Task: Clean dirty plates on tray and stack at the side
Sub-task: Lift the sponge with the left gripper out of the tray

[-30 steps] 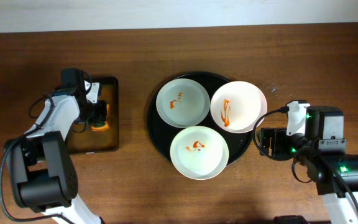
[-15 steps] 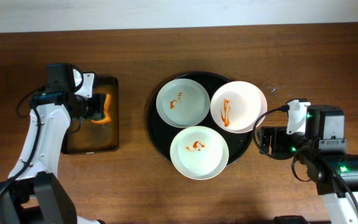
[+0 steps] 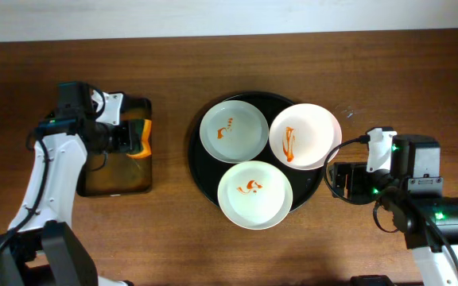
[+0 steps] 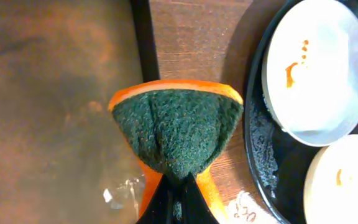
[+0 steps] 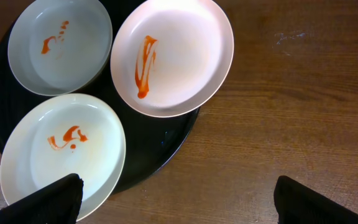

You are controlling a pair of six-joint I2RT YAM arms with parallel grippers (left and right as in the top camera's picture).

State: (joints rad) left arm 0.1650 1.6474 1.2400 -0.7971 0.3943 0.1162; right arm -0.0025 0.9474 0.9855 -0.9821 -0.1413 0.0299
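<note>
Three white plates smeared with orange sauce lie on the round black tray (image 3: 203, 176): one at the back left (image 3: 234, 131), one at the back right (image 3: 304, 136) hanging over the rim, one in front (image 3: 254, 194). My left gripper (image 3: 128, 137) is shut on an orange sponge (image 3: 141, 137) with a green scrub face (image 4: 176, 134), over the right edge of the small rectangular tray. The right gripper (image 5: 179, 208) stands open just right of the round tray.
The small rectangular black tray (image 3: 118, 179) with a wet brownish inside (image 4: 48, 93) lies at the left. Bare wooden table (image 5: 291, 112) stretches to the right of the round tray and between the two trays (image 3: 169, 151).
My left arm has lifted the sponge up from the small tray. The right arm and the plates have not moved.
</note>
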